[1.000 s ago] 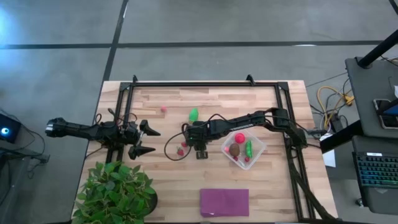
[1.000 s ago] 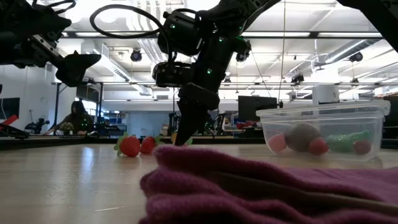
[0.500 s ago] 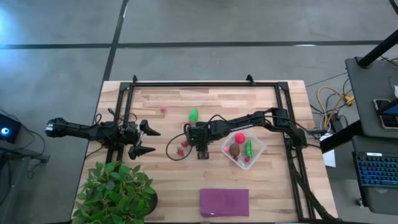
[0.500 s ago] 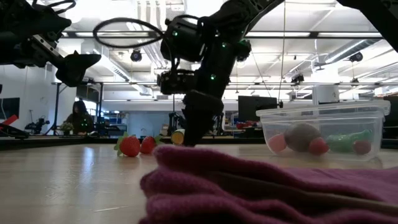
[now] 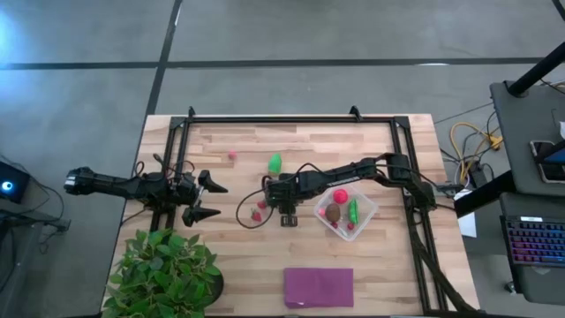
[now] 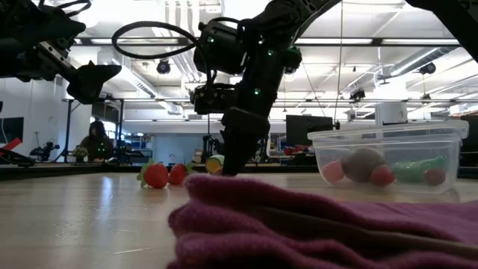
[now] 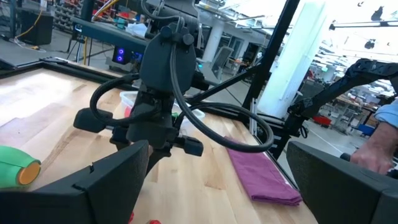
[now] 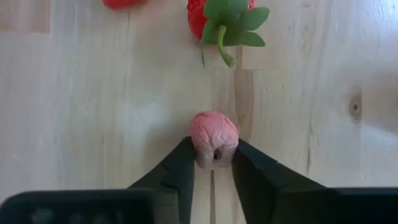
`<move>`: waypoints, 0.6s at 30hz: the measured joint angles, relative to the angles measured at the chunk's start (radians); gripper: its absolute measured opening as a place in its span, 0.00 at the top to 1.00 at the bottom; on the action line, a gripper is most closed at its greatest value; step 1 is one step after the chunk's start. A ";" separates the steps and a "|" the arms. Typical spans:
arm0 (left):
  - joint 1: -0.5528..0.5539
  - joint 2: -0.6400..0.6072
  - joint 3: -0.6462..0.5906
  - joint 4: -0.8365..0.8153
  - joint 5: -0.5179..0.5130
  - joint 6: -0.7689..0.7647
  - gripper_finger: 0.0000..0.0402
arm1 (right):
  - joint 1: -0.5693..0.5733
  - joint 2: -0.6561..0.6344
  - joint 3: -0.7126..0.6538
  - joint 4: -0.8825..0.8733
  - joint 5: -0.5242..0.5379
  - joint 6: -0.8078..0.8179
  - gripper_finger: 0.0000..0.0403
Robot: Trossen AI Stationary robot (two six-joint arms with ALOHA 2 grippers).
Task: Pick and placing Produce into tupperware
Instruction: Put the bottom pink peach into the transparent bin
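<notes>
The clear tupperware (image 5: 365, 215) stands right of the table's centre and holds a red ball (image 5: 340, 196), a brown oval (image 5: 333, 213), a green piece (image 5: 353, 210) and a red berry. My right gripper (image 8: 214, 163) points down just left of it (image 5: 284, 210) and is shut on a small pink berry (image 8: 213, 132). Two strawberries (image 5: 259, 210) lie on the wood beside it, one with green leaves (image 8: 225, 18). A second green piece (image 5: 274, 162) and a tiny pink berry (image 5: 232, 155) lie farther back. My left gripper (image 5: 209, 200) hovers open and empty at the table's left. My right gripper pinches the pink berry's two sides (image 8: 200, 149) between its two fingertips (image 8: 184, 167), only at their free ends. The fingers come from above, pointing down. The berry is close over the wood; I cannot tell whether it still rests on the table.
A leafy potted plant (image 5: 163, 274) stands at the near left corner. A folded purple cloth (image 5: 318, 287) lies at the near edge and fills the low view's foreground (image 6: 321, 224). A black frame (image 5: 291, 117) runs around the table top. Bare wood lies between the arms.
My right gripper has shifted a little toward the table's right, toward the tupperware, staying low over the wood. In the low view this uncovers the green piece behind it. My left arm has kept still.
</notes>
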 joint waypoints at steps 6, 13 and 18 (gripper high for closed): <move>0.000 0.000 0.000 0.000 0.000 0.000 0.09 | 0.000 -0.002 0.003 -0.008 0.000 0.001 0.85; 0.000 0.000 0.000 0.000 0.000 0.000 0.09 | 0.000 -0.050 0.090 -0.107 0.005 0.032 0.82; 0.000 0.000 0.000 0.000 0.000 0.000 0.09 | 0.007 -0.111 0.223 -0.321 0.108 0.052 0.82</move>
